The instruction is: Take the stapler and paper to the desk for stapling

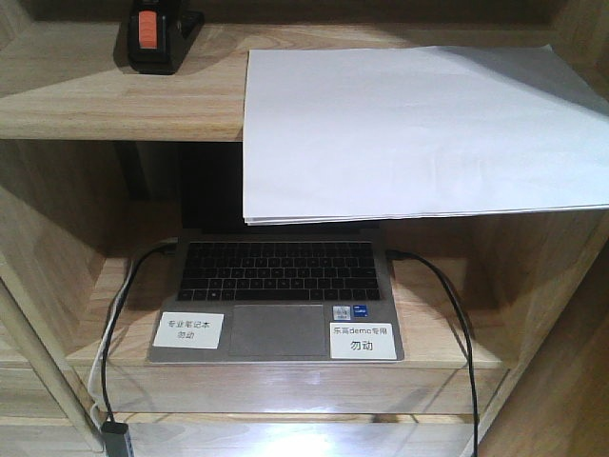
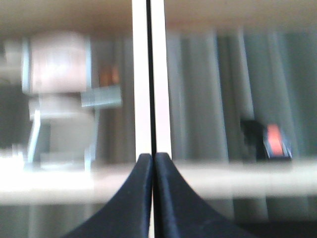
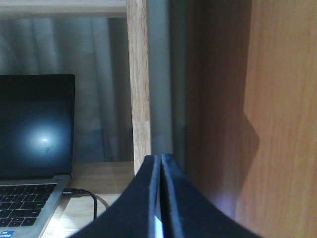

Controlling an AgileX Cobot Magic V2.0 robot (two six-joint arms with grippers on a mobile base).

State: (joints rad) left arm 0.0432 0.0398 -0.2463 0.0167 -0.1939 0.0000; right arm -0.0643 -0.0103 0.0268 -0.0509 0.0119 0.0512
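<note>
1. At the left wrist, the left hand (image 2: 153, 157) has its two black fingers pressed together with nothing between them. It is tilted upward and points at a pale upright strip (image 2: 141, 74) straight ahead.
2. Beyond that hand and off to its right sits the stapler (image 2: 270, 142), blurred, with its orange patch facing the wrist camera.
3. In the front view the stapler stands at the left end of the upper shelf (image 1: 114, 105). Its long axis runs front to back, orange end toward the front edge. The left arm looks the nearer one. It would have to swing right and spread its fingers before closing across the stapler's narrow width.
4. The right hand (image 3: 161, 159) is likewise closed tight and empty. It is level and low, at the height of the laptop (image 3: 34, 129), and points into the gap between a wooden post (image 3: 140, 89) and the unit's side wall.
5. The paper (image 1: 409, 133) lies flat on the right part of the upper shelf, near the stapler but not touching it, and its front edge overhangs the laptop. It probably sits above the right hand, so that arm must rise. The overhang offers an edge to pinch.
6. The tabletop is in none of the views, and neither thing is lifted yet.
</note>
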